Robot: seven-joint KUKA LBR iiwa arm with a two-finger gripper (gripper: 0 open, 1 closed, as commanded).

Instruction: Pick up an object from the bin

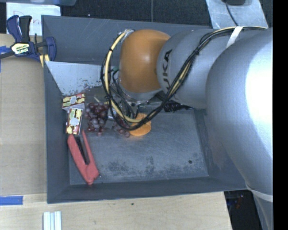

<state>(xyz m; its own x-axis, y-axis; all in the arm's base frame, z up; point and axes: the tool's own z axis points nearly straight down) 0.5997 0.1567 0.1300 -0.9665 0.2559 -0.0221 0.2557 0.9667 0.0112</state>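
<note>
My gripper [133, 107] is low in the middle of the bin, mostly hidden under the arm's wrist and cables. Directly below it lies a small orange round thing [141, 129], partly covered. A bunch of dark purple grapes [97, 117] lies just left of the gripper, with a few grapes [121, 128] reaching under it. I cannot tell whether the gripper touches either of them.
A flat printed packet [73, 112] lies by the left wall, left of the grapes. Red-handled pliers [82, 158] lie along the left wall toward the front corner. The arm covers the bin's right and back parts. Bare bin floor stretches along the front.
</note>
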